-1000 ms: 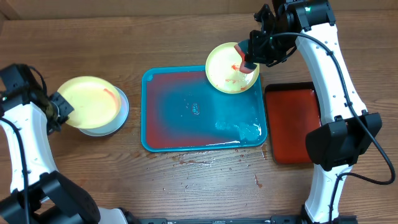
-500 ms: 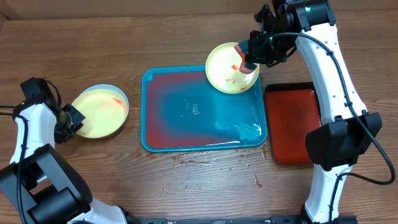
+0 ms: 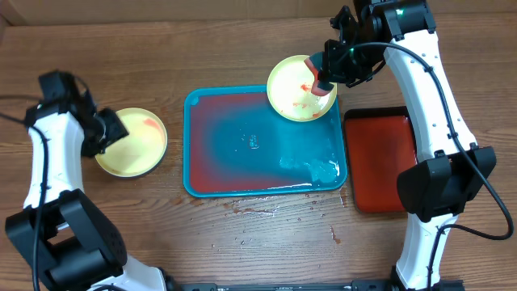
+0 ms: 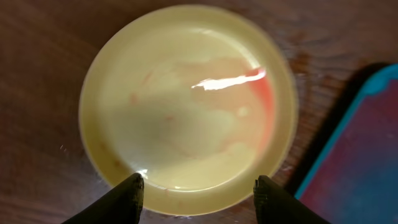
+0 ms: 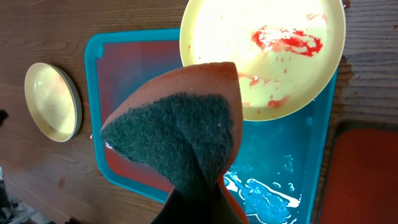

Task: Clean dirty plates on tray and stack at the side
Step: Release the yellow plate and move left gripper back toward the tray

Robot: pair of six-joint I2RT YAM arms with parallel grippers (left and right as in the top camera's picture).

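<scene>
A pale yellow-green plate (image 3: 133,143) with a faint red smear lies flat on a light blue plate left of the teal tray (image 3: 234,182). A thin light blue rim shows under it. My left gripper (image 3: 103,132) stands open at its left edge; in the left wrist view the plate (image 4: 186,106) fills the frame and the gripper (image 4: 199,193) holds nothing. A second yellow-green plate (image 3: 291,97), smeared with red sauce, sits at the tray's back right corner. Just above it my right gripper (image 3: 323,77) is shut on a folded orange sponge (image 5: 180,137) with a dark green face.
A smaller red tray (image 3: 380,158) with a black rim lies right of the teal tray. Foamy water pools in the teal tray's front right part (image 5: 267,199). Red drips spot the wood in front of the tray (image 3: 266,212).
My left gripper has lowered the yellow-green plate onto the light blue plate beside the tray, opened and let it go, and swung toward the back. The right arm and sponge have not moved.
</scene>
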